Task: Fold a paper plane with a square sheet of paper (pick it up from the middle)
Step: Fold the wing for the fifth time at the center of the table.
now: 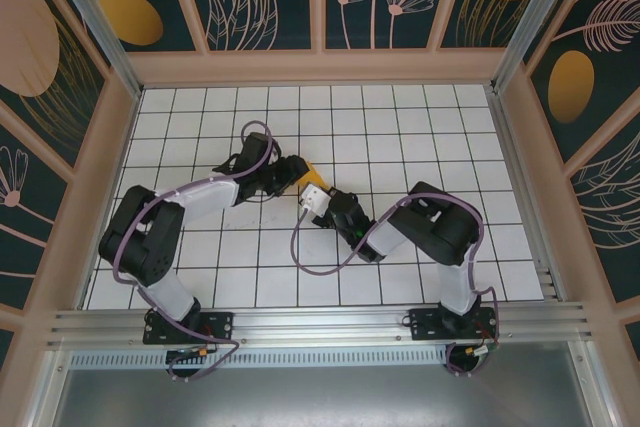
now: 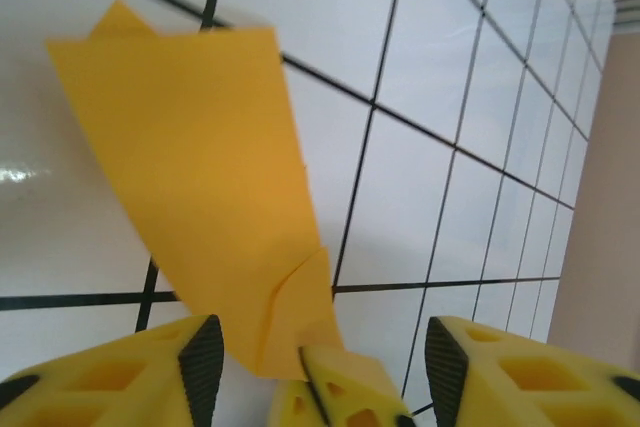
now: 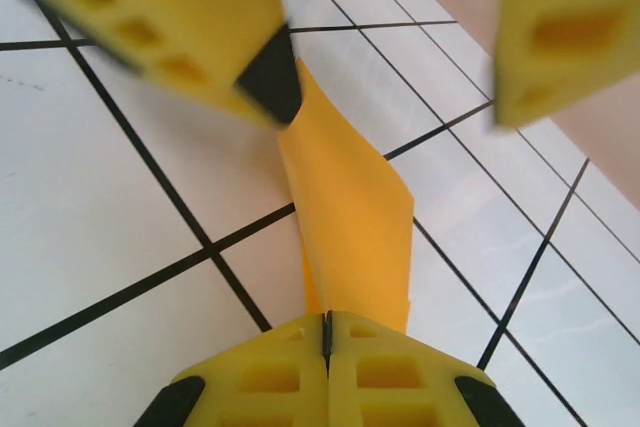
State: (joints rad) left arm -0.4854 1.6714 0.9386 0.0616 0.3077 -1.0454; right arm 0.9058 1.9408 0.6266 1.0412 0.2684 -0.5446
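The left gripper (image 2: 320,372) stands open, the folded orange-yellow paper (image 2: 200,167) passing between its spread fingers (image 2: 200,367) ungripped, while just to its right the right gripper (image 3: 325,367), jaws shut tight, pinches the paper's narrow end.

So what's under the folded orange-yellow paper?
The white table with black grid lines lies under the folded orange-yellow paper; the patch straight below is covered. The right gripper pinches it.

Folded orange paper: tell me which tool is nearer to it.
Right. The right tool is shut on one end of the folded orange paper, gripping it. The left tool stands open around the other end; whether a pad touches it is unclear.
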